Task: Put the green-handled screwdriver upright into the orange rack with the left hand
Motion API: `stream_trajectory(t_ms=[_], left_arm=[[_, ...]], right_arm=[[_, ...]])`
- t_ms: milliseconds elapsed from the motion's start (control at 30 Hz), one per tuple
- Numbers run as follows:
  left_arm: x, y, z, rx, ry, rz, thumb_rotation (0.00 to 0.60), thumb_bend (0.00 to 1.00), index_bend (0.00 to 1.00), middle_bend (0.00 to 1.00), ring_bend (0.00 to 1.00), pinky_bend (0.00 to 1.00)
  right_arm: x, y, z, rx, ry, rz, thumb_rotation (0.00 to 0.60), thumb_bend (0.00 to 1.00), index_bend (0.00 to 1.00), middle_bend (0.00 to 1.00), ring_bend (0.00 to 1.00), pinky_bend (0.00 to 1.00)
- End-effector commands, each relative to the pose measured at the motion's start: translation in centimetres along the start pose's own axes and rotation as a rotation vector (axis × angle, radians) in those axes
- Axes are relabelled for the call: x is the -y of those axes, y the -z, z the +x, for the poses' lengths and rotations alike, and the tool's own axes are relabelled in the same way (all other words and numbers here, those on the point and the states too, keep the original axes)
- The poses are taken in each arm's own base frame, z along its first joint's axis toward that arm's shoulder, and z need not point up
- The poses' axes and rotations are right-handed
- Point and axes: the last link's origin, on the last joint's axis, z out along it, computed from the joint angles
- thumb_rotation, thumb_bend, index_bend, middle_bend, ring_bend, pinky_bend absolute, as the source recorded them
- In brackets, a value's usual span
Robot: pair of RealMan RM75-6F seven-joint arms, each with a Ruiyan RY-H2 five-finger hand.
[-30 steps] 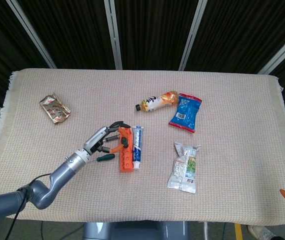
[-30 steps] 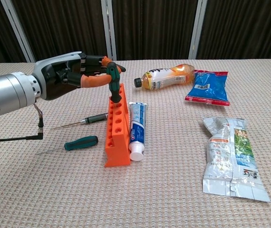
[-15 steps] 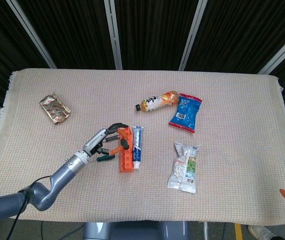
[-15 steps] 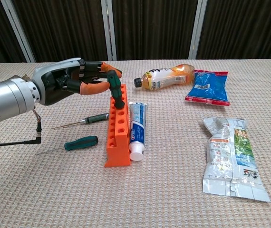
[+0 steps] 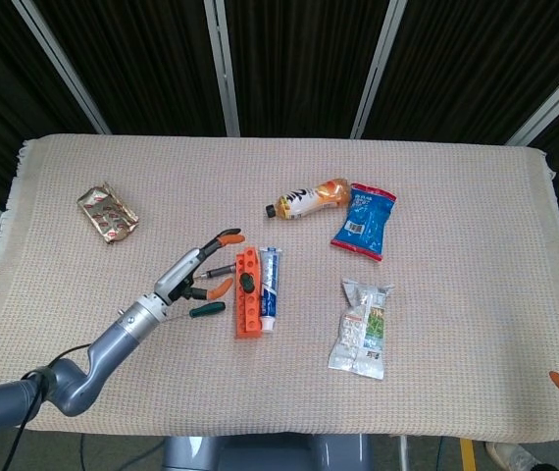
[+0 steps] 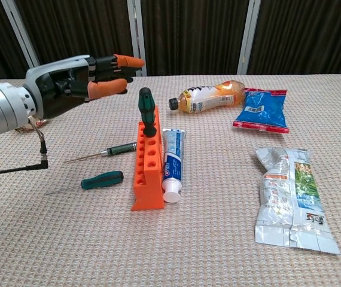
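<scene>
A green-handled screwdriver stands upright in a hole of the orange rack, handle up. My left hand hovers to the left of it, fingers spread and apart from the handle, holding nothing. A second green-handled screwdriver lies flat on the cloth left of the rack. A thinner dark screwdriver lies behind it. My right hand is visible only by its fingertips, at the right edge of the head view.
A toothpaste tube lies against the rack's right side. Further right are an orange bottle, a blue packet and a white-green bag. A crumpled foil packet sits at the far left.
My left hand let go of the screwdriver handle, opened its fingers and drew back up and to the left. The screwdriver stays standing in the rack.
</scene>
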Motion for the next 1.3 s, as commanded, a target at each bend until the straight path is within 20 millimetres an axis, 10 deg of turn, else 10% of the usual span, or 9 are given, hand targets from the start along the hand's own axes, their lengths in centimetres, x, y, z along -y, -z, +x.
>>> stream_trajectory(t_ms=[33,767,1300], left_arm=[[-0.9,0.5,0.8,-0.009,0.008,-0.014,0.492,0.43,0.16,0.02,0.0,0.0],[-0.7,12.9,8.2,-0.421,-0.649,0.248,0.489,0.46,0.31,0.08,0.0,0.0],[0.6,24.8,7.8,-0.511,-0.961,0.45,0.487,0.46,0.34,0.07,0.0,0.0]], right_arm=[[0.0,0.0,0.0,0.0,0.0,0.002,0.6,0.0,0.14,0.05,0.0,0.03],[2.3,-2.0,-0.1,-0.014,0.03,0.094,0.6,0.0,0.13,0.03,0.0,0.03],[4.3,-3.2,-0.7,-0.048,0.049,0.132,0.6,0.0,0.08,0.01,0.0,0.03]])
